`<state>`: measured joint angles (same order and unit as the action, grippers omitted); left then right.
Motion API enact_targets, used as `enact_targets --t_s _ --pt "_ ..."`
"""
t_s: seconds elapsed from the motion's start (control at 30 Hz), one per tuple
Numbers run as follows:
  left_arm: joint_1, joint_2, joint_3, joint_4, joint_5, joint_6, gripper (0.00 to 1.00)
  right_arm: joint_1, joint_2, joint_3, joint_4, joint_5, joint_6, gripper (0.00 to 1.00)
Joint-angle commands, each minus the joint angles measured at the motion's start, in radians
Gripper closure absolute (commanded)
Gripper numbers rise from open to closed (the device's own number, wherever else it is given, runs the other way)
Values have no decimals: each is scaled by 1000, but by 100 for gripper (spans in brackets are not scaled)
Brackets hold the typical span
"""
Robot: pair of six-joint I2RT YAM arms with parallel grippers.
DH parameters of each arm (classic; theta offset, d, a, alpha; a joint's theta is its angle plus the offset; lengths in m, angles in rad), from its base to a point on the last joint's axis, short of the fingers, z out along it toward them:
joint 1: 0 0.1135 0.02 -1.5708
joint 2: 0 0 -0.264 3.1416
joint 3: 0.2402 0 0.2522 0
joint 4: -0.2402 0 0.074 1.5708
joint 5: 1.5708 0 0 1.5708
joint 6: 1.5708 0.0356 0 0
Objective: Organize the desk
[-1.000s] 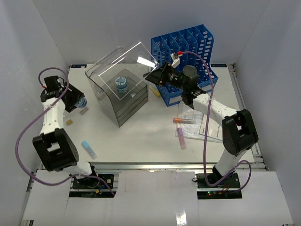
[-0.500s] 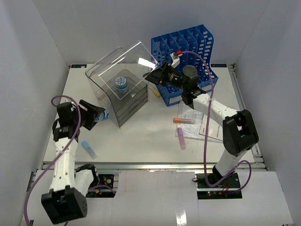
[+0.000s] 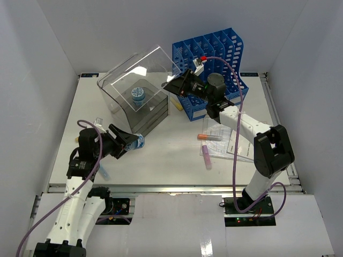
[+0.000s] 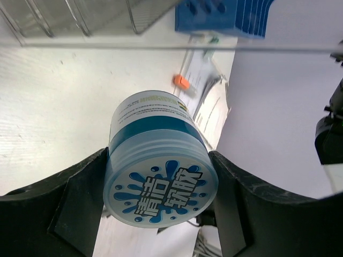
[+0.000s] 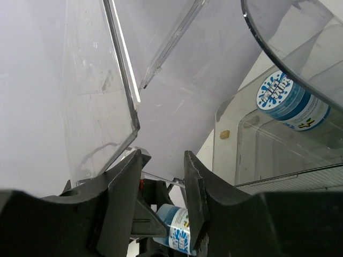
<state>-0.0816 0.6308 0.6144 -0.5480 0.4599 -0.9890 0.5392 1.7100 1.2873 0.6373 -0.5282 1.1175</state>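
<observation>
On the white desk (image 3: 166, 158), my left gripper (image 3: 128, 142) is shut on a blue round jar (image 3: 137, 142) and holds it above the desk, just in front of the clear drawer box (image 3: 134, 101). In the left wrist view the jar (image 4: 161, 176) sits between both fingers (image 4: 69, 214). My right gripper (image 3: 176, 85) is at the raised clear lid (image 3: 147, 67). Its jaws stand slightly apart with nothing between them. The lid (image 5: 96, 80) leans on the left fingertip (image 5: 128, 176). A second blue jar (image 3: 139, 95) lies in the box's top compartment.
A blue slotted file rack (image 3: 214, 53) stands behind the right arm. Papers in a clear sleeve (image 3: 233, 140), an orange-capped marker (image 3: 209, 137) and a pink marker (image 3: 207, 157) lie at the right. A yellow item (image 3: 175, 105) lies by the rack.
My left arm has swung from the far left of the desk toward the near middle, carrying the jar to the front of the drawer box. The right arm and lid have not moved.
</observation>
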Motion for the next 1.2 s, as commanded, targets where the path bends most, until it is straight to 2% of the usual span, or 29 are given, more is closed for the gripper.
enact_targets --t_s 0.0,0.13,0.23,0.3,0.37,0.5,0.6,0.7,0.77,0.87,0.97,1.17 --pt "-102 -14 29 51 -5 -29 100 7 -32 65 46 -1 -14 56" --pt "-216 -6 47 97 -125 -36 100 7 -27 76 47 0 -12 56" --pt "-347 46 50 202 -241 -37 100 7 -27 76 47 -1 -12 56" --pt "-414 78 72 236 -377 -15 100 6 -30 74 46 -1 -13 56" --pt "-578 158 105 263 -545 22 100 5 -35 69 45 -1 -15 56" --pt "-812 245 167 276 -920 71 100 6 -41 70 40 -1 -20 56" --pt "-909 289 180 285 -1096 81 100 6 -39 77 38 0 -21 56" --pt "-978 331 188 297 -1236 106 100 5 -37 85 35 0 -22 56" --pt "-996 363 191 316 -1270 127 100 7 -37 87 35 0 -21 56" --pt "-1009 429 206 377 -1359 251 100 7 -41 87 33 0 -21 56" --pt "-1010 462 188 542 -1467 456 100 6 -43 84 33 1 -23 56" --pt "-1011 466 125 862 -1525 795 100 5 -39 89 29 2 -30 56"
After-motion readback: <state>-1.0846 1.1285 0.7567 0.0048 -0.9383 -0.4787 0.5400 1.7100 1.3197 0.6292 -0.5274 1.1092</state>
